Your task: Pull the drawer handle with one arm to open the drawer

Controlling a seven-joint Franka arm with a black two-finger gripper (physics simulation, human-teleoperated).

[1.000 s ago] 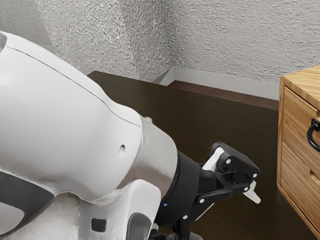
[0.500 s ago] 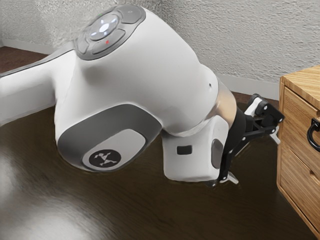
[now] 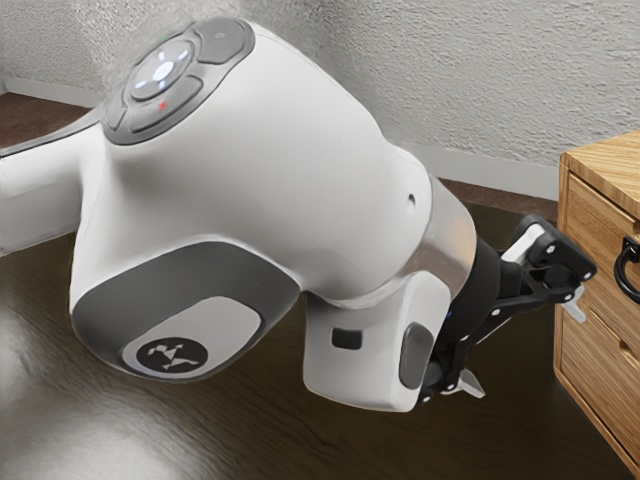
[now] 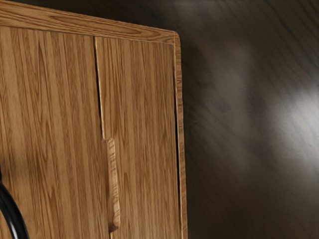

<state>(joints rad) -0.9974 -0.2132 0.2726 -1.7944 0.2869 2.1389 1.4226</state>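
The gripper [image 3: 522, 345], jaws spread wide, faces the drawer [image 3: 598, 228] short of its handle [image 3: 627, 270], apparently lining up a grasp

- One light-brown wooden drawer cabinet [image 3: 610, 160], at the exterior view's right.
- Two flat wooden drawer fronts on it, an upper one [image 3: 598, 232] and a lower one [image 3: 595, 355].
- One black loop-shaped handle [image 3: 627, 270], on the upper front.
- One white jointed robot arm [image 3: 260, 200], coming in from the exterior view's left.
- One black two-finger gripper [image 3: 520, 347], with two fingers.
- One dark brown wooden table [image 3: 200, 420].
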